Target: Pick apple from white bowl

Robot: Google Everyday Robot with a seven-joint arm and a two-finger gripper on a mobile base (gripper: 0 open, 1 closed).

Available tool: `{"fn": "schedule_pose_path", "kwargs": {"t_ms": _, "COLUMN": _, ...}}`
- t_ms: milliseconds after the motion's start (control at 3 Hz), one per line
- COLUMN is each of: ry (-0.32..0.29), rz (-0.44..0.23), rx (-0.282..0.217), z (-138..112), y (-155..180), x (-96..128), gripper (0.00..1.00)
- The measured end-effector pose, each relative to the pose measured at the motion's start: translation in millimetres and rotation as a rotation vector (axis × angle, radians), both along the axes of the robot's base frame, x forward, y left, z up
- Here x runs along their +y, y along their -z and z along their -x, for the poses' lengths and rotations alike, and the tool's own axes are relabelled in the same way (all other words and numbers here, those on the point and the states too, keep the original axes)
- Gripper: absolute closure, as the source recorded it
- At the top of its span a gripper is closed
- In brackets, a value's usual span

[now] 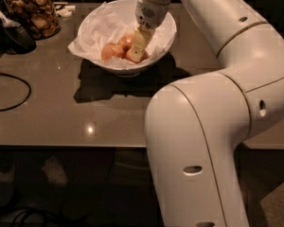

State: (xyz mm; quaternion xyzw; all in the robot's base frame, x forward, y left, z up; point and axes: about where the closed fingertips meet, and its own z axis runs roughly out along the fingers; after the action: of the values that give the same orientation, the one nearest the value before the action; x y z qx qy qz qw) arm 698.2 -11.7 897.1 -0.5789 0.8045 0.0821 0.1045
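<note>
The white bowl [128, 68], lined with crumpled white paper, stands at the back middle of the brown table. Three apples lie in it. The red-orange apple [132, 56] is the right-hand one, with two plainer orange-pink apples [109, 51] to its left and behind it. My gripper [138, 45] reaches down from above into the bowl, directly over and against the red-orange apple, and partly hides it. My white arm [203, 141] fills the right half of the view.
A glass jar of brown snacks [32, 11] stands at the back left, with a dark object [12, 34] beside it. A black cable [19, 86] loops on the table's left. The table's front edge [66, 145] runs across the view.
</note>
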Motion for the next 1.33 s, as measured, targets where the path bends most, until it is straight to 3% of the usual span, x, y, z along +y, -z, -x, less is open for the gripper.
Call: {"fn": "schedule_pose_path", "kwargs": {"t_ms": 1333, "ry": -0.003, "rz": 0.017, "rx": 0.042, "z": -4, "y": 21, "x": 5, "gripper": 0.41}}
